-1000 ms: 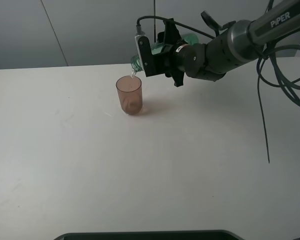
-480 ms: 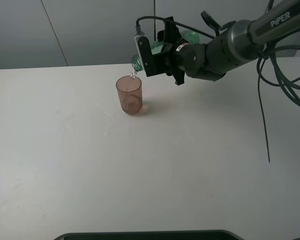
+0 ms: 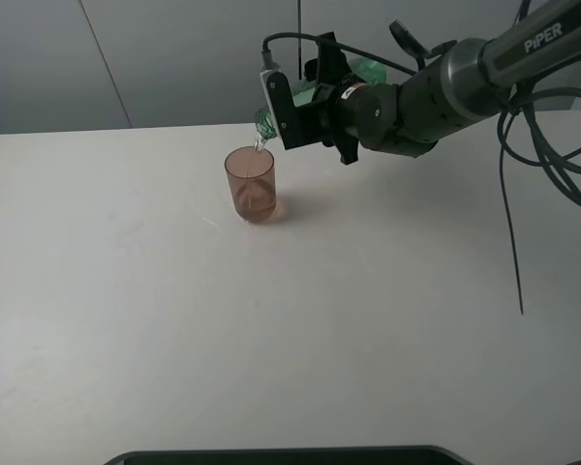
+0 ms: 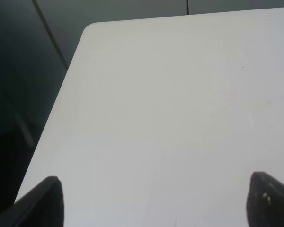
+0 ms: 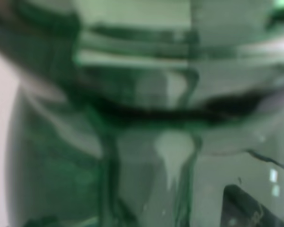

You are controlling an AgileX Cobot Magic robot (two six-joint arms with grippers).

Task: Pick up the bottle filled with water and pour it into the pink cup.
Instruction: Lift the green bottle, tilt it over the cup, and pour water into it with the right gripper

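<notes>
One bottle [image 3: 263, 121] tips above one pink cup [image 3: 250, 184] on one white table [image 3: 271, 339].

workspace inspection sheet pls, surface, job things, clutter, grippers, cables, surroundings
surface: white table, no spill seen
job's things: pink cup upright on the table; bottle tipped, mouth just above the cup's rim, a thin stream seems to fall in
clutter: nothing seen
grippers: right gripper fingers shut on the bottle; left gripper open, holding nothing
cables: black cables hang by the right arm, away from the cup
surroundings: grey wall behind; dark edge nearest the camera, unidentifiable
</notes>
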